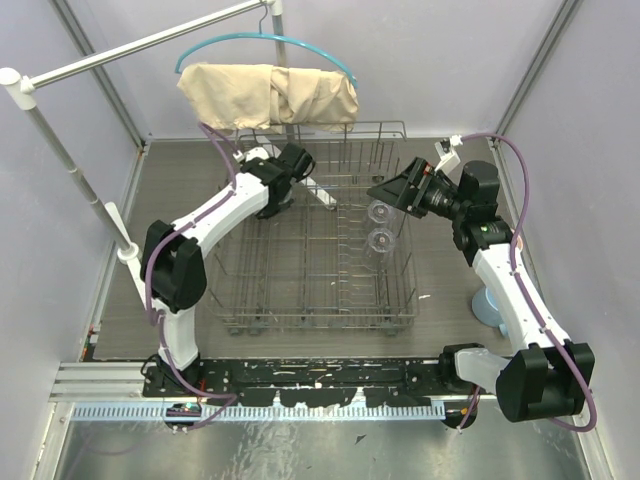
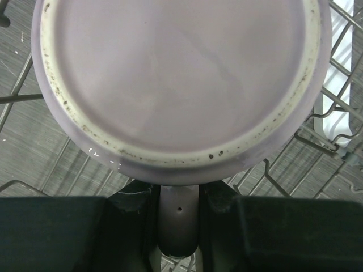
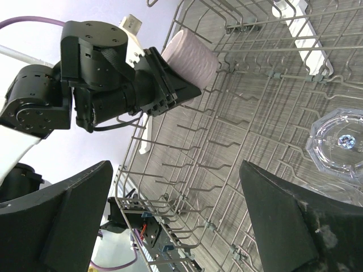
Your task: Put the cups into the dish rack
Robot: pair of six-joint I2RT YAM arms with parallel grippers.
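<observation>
rack (image 1: 310,318): grey wire, mid-table | mauve mug (image 2: 181,85): base up, over rack's far-left | two clear tumblers (image 1: 379,213): inside, right side | blue mug (image 1: 487,303): outside, right

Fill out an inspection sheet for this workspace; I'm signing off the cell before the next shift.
Surface: grey wood-grain table carrying the dish rack.
Job's things: two tumblers in the rack's right side; mauve mug held over its far left; light blue mug on the table by the right arm.
Clutter: beige cloth on a teal hanger above the rack's far edge.
Grippers: left gripper shut on the mauve mug's handle; right gripper open, empty.
Cables: purple cables along both arms.
Surroundings: pale walls, metal pole at left.
</observation>
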